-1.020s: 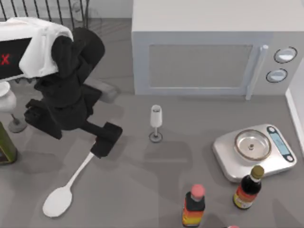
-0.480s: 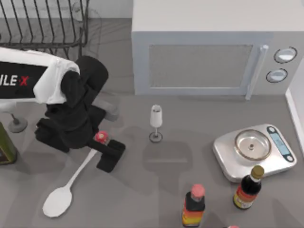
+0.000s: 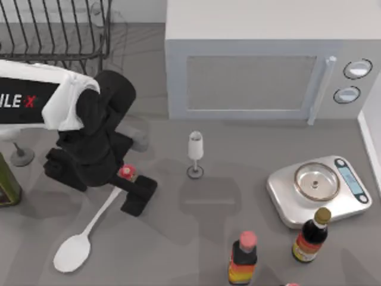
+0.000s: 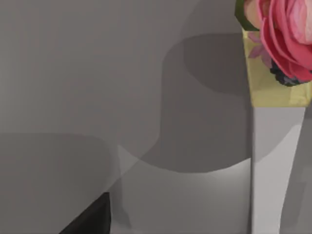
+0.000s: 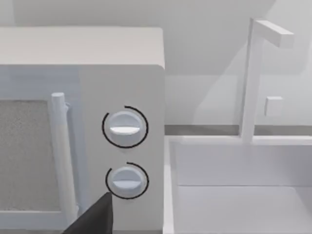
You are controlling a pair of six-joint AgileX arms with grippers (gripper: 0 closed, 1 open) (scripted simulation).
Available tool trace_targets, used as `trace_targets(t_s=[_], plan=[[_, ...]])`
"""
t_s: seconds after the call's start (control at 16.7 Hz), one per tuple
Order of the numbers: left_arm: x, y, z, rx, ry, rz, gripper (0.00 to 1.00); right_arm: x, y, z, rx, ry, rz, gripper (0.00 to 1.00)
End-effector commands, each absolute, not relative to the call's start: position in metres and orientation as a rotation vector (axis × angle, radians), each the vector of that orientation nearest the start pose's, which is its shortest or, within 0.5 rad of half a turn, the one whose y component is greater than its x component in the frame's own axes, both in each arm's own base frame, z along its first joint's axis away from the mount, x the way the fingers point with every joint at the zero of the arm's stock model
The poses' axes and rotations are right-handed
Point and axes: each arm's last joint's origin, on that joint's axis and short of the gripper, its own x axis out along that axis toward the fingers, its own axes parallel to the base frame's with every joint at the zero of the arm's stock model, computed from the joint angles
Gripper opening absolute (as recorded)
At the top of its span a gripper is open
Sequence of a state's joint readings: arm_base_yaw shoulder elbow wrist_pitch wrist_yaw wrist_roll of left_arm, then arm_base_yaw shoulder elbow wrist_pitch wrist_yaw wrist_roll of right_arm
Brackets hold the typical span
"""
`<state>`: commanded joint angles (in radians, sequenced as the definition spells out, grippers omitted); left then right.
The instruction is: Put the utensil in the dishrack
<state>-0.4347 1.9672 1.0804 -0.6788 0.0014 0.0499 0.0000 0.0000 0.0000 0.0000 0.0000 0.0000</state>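
Left end effector (image 3: 130, 182) straddling spoon (image 3: 83, 235) handle, near dishrack (image 3: 53, 30)

One long white spoon (image 3: 83, 233), one black wire dishrack (image 3: 56, 30), one white microwave (image 3: 271, 59), one silver kitchen scale (image 3: 318, 190), two small white stemmed glasses (image 3: 195, 154), two dark sauce bottles (image 3: 243, 258) (image 3: 311, 236).

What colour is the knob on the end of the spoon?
The spoon's knob is pinkish-red on a yellow base, clearest in the left wrist view.

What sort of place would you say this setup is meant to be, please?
Probably a rendered kitchen counter: a white microwave at the back, a wire dishrack at the back left, and a kitchen scale beside sauce bottles.
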Motion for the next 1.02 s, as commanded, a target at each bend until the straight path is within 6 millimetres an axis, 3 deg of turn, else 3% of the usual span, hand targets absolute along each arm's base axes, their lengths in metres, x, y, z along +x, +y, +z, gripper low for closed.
trace_targets(t_s=[0.42,0.9,0.96,1.02], plan=[[0.300,-0.137,0.092,0.374,1.533,-0.376,0.02,0.106,-0.001,0.160,0.000,0.000,0.000,1.00],[0.300,-0.137,0.092,0.374,1.533,-0.376,0.00,0.106,-0.001,0.160,0.000,0.000,0.000,1.00],[0.300,-0.137,0.114,0.362,1.494,-0.379,0.00,0.106,-0.001,0.160,0.000,0.000,0.000,1.00],[0.301,-0.137,0.114,0.362,1.494,-0.379,0.00,0.106,-0.001,0.160,0.000,0.000,0.000,1.00]])
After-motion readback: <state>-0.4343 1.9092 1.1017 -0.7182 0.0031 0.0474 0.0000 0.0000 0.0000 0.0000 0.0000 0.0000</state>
